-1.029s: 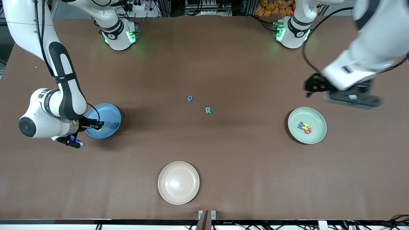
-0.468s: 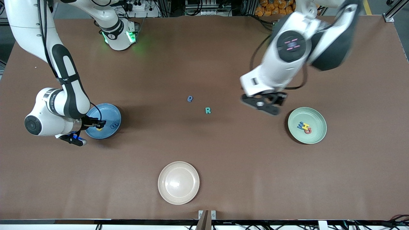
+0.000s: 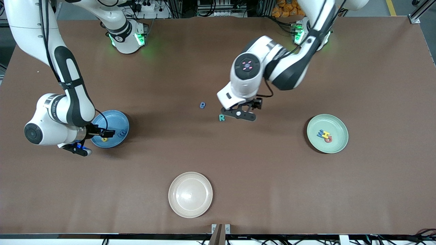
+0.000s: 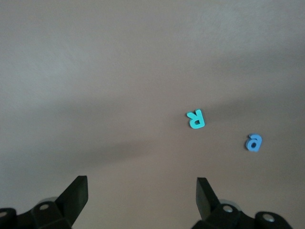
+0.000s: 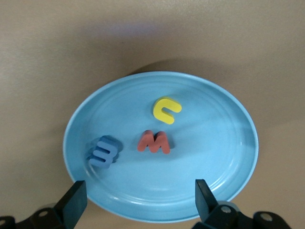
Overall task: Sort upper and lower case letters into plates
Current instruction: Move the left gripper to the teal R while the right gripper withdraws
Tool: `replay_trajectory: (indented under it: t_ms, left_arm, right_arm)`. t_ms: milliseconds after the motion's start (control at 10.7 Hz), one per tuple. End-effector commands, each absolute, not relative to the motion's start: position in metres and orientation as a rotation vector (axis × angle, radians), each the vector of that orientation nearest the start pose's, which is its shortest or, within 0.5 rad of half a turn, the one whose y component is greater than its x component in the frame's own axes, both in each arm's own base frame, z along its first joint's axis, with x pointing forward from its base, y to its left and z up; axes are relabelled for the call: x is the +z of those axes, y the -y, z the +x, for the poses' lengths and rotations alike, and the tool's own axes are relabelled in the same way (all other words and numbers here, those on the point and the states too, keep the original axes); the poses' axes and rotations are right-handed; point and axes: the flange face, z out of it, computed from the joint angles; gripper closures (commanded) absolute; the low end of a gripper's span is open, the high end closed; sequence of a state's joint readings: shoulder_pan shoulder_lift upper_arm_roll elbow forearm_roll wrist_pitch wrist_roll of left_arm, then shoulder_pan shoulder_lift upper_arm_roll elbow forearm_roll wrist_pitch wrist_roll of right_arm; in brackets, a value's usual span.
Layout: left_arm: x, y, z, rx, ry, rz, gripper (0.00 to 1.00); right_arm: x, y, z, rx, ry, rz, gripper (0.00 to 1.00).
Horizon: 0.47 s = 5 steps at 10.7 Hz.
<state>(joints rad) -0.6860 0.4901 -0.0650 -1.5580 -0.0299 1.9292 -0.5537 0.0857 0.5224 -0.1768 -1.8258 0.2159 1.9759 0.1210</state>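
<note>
Front view: the left gripper (image 3: 238,114), jaws apart, hangs just beside the teal R (image 3: 221,117); a blue letter (image 3: 202,105), perhaps an a, lies at its ten o'clock. It should center over the R before descending. The right gripper (image 3: 102,133), jaws apart, hovers over the blue plate (image 3: 119,119).

light blue plate (image 3: 115,119): right arm covers the edge toward its end of the table; red letter in it not visible in front view. Letters in mint green plate (image 3: 336,126) overlap in a pile (image 3: 325,135), too small to read. Blue letter (image 5: 102,152) in light blue plate is sharp in right wrist view
</note>
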Motion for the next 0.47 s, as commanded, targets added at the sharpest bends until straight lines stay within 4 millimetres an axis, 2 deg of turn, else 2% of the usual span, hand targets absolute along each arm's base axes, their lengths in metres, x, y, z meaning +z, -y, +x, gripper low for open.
replay_trajectory:
  t_ms: [0, 94, 187, 374]
  left_arm:
    - [0.303, 0.495, 0.472, 0.2, 0.062, -3.113, 0.0]
    - [0.279, 0.507, 0.464, 0.195, 0.162, -3.106, 0.0]
    - [0.256, 0.514, 0.459, 0.192, 0.194, -3.104, 0.0]
    - [0.221, 0.513, 0.451, 0.142, 0.189, -3.139, 0.0]
  right_arm:
    - [0.261, 0.03, 0.61, 0.522, -0.478, -2.959, 0.0]
    - [0.272, 0.027, 0.611, 0.498, -0.471, -2.961, 0.0]
    - [0.281, 0.015, 0.612, 0.479, -0.479, -2.966, 0.0]
    - [0.285, -0.027, 0.614, 0.476, -0.576, -2.981, 0.0]
